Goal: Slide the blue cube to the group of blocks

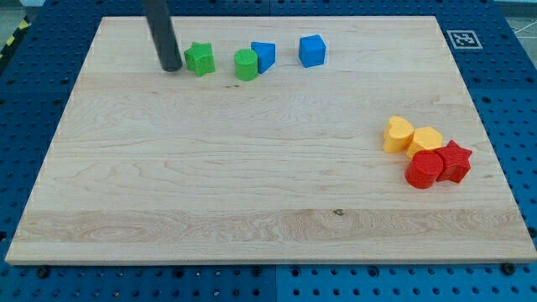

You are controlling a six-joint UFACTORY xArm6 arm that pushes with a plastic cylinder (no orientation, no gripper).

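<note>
- Eight small coloured blocks lie on the pale wooden board (252, 184), which rests on a blue perforated table (503, 50).
- Tool: my tip (171, 68) is a plain dark rod end with nothing to spread or pinch; it stands on the board near the view's top left and holds nothing.
- Nearest neighbour: the green star-shaped block (200, 59) sits just beside my tip, at its 3 o'clock; I cannot tell whether they touch.
- Further along that same row: a green rounded block (246, 65), with a blue angular block (264, 55) pressed close behind it.
- Task's thing: the blue cube (312, 50) stands alone at the row's far end, well apart from my tip, at roughly 3 o'clock and slightly toward the view's top.
- Destination: the group lies at about 4 to 5 o'clock from the cube, near the view's right edge — a yellow heart-shaped block (398, 134), a yellow rounded block (426, 139), a red cylinder (424, 169) and a red star-shaped block (455, 160), all huddled together.
- Governing relation, in my judgement: the push must run toward 4 or 5 o'clock, so my tip needs to stand at the cube's 10 or 11 o'clock side. Three blocks lie between me and it, so a detour along the board's top edge looks necessary.
</note>
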